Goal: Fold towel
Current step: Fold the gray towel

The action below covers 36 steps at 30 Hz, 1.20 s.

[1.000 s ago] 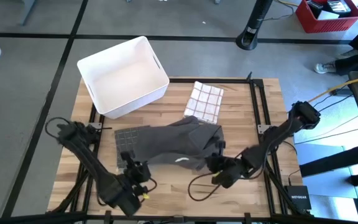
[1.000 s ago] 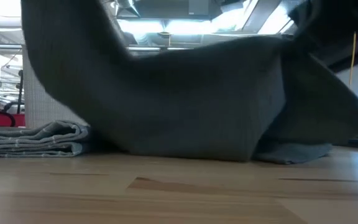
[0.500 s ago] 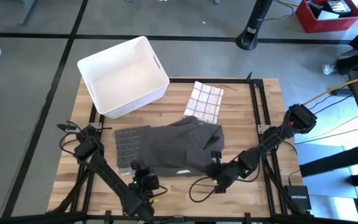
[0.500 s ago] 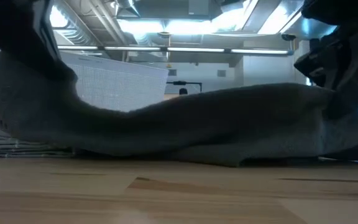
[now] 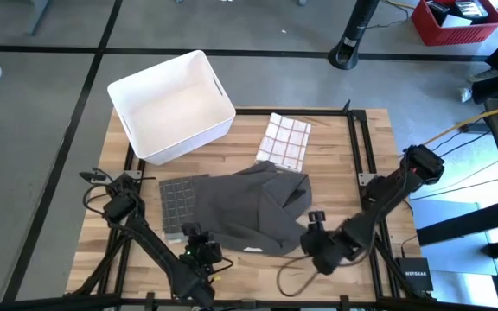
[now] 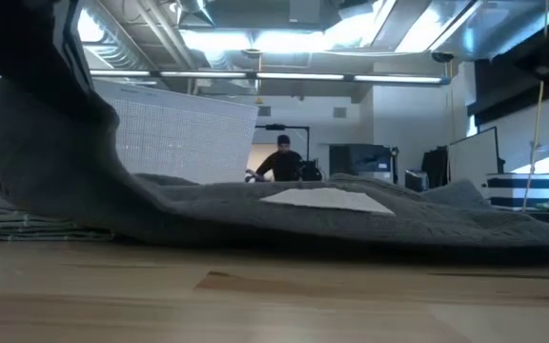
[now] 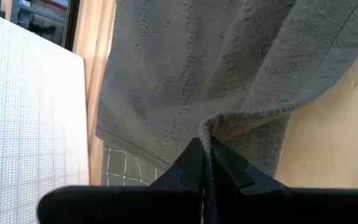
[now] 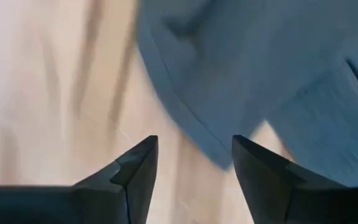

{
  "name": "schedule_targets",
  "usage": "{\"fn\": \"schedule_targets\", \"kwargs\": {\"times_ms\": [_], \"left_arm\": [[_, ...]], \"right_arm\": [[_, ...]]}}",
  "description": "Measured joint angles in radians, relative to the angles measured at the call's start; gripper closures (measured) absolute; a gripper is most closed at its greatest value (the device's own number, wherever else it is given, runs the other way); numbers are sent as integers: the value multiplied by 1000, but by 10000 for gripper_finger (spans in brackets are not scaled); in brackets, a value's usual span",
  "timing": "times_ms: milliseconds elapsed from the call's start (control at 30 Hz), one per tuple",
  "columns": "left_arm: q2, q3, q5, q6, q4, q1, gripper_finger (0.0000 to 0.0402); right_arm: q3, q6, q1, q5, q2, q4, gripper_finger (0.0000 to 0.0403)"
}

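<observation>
Released by right gripper (image 8: 194,168), towel (image 5: 240,212) settled beside white bin (image 5: 171,105)

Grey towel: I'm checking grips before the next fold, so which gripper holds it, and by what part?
The left gripper pinches the grey towel by its near edge. The right gripper is open and holds nothing.

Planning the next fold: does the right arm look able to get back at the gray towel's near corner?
Probably yes. The right gripper hangs open just beside the gray towel, with only bare table between them; the left gripper pinches the other corner.
</observation>
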Motion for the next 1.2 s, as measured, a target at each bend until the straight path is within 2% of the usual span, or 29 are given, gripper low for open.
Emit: {"fn": "schedule_targets", "kwargs": {"times_ms": [167,400,500,767,1033,1100,1200], "left_arm": [[0,0,0,3,5,-6,399],[0,0,0,14,20,-5,391],[0,0,0,14,24,-6,393],[0,0,-1,15,26,-6,396],[0,0,-1,30,35,-6,396],[0,0,-2,42,52,-6,399],[0,0,-2,53,58,-6,398]], "right_arm": [[-144,65,94,196,0,83,202],[-327,-58,107,217,0,330,222],[-366,-115,101,269,-1,392,227],[-399,-305,82,300,19,490,233],[-400,-351,49,337,88,538,237],[-401,-369,48,340,91,551,252],[-402,-355,48,330,94,558,302]]}}
